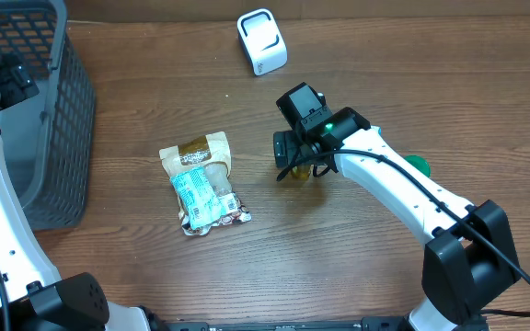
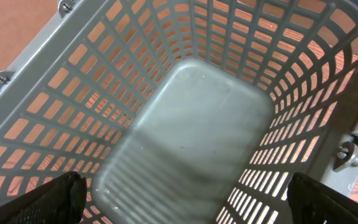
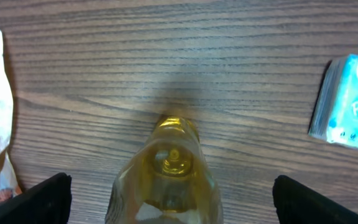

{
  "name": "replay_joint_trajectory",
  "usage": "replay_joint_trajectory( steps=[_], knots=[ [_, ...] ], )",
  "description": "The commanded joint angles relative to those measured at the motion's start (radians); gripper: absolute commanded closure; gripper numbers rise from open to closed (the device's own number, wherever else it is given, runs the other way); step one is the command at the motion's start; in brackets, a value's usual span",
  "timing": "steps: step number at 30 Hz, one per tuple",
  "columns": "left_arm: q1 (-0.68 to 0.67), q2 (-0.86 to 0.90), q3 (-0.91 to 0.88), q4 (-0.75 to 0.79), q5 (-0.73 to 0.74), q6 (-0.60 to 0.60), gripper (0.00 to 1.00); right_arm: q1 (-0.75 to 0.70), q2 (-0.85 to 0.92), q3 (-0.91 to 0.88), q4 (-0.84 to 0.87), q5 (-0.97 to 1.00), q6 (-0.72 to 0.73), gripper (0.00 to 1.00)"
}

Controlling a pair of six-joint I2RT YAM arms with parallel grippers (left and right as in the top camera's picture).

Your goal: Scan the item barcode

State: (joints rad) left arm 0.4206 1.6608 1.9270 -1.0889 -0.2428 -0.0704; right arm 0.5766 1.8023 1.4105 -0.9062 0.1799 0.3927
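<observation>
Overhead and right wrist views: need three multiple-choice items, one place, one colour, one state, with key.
1. The snack packet lies: A in the basket; B on the table between basket and right gripper; C hanging from a gripper.
2. The bottle is: A blue; B red; C yellow.
3. The right gripper's jaws are: A open, either side of the bottle; B shut on the bottle; C shut on the snack packet.
Key: B, overhead shows it flat on the wood; C, the wrist view shows a yellow body; A, both fingers stand clear of the bottle.
</observation>
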Motion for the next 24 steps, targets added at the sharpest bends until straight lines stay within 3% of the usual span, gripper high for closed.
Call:
replay_joint_trajectory(
  steps=[1,14,20,24],
  knots=[
    [-0.003,0.0,0.014,0.0,0.008,0.019,0.01,0.0,-0.005,-0.005,0.005,-0.002,0.004,0.0],
    [-0.003,0.0,0.014,0.0,0.007,0.019,0.01,0.0,-0.005,-0.005,0.004,-0.002,0.003,0.01],
    [-0.003,0.0,0.014,0.0,0.008,0.019,0.0,0.0,-0.005,-0.005,0.004,-0.002,0.003,0.21],
    [-0.003,0.0,0.014,0.0,0.008,0.019,0.01,0.0,-0.005,-0.005,0.004,-0.002,0.003,0.23]
  ],
)
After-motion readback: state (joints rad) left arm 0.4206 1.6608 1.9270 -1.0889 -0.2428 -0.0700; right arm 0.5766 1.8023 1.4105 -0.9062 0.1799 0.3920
